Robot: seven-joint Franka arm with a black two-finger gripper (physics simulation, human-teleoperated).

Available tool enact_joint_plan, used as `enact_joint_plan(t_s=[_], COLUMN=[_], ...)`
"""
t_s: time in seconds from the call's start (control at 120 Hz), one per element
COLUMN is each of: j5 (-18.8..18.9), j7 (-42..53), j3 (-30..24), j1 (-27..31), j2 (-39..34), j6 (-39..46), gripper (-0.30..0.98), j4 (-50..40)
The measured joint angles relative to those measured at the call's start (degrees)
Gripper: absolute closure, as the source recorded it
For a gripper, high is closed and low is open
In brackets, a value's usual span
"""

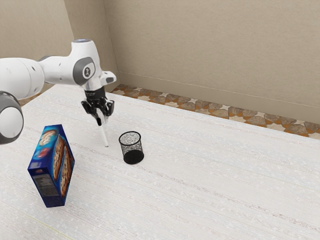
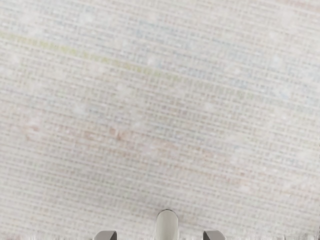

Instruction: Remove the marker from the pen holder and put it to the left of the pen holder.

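The table (image 1: 225, 175) bears a blue box (image 1: 52, 167), apart from the pen holder (image 1: 132, 149).

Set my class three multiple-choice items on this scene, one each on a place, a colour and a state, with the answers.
1. In the exterior view, the cookie box is where, seen from the pen holder?
A. Toward the view's left
B. Toward the view's right
C. Inside it

2. The pen holder's colour?
A. Red
B. Black
C. Yellow

3. The marker is:
A. In the holder
B. Flat on the table
C. Outside the holder, near upright

Key:
1 A: the box stands near that edge.
2 B: its mesh is black.
3 C: it points steeply down beside the holder.
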Motion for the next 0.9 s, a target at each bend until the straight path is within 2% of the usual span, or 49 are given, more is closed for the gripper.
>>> enact_joint_plan(t_s=[0.108, 0.142, 0.233, 0.308, 0.417, 0.575, 0.658, 0.783, 0.9], j5=[1.7, 2.5, 3.7, 4.3, 5.4, 6.1, 6.2, 6.7, 7.0], j7=[1.1, 1.4, 2.0, 1.2, -0.4, -2.6, -3.6, -5.6, -7.4], j3=[0.1, 0.2, 3.7, 5.4, 8.3, 9.3, 9.4, 11.4, 11.6], j1=[-0.2, -0.5, -2.7, -6.6, -12.6, -12.7, -12.8, -18.0, -20.0], j2=[-4.7, -10.0, -31.5, -40.2, -42.7, -39.3, -42.2, -44.7, -46.4], j6=[-0.7, -0.8, 0.8, -2.4, -6.2, -11.1, -13.8, -18.2, -21.5], gripper=[0.26, 0.22, 0.14, 0.1, 0.06, 0.03, 0.02, 0.01, 0.01], j4=[0.5, -1.3, -11.1, -12.9, -13.4, -8.1, -10.3, -11.6, -12.4])
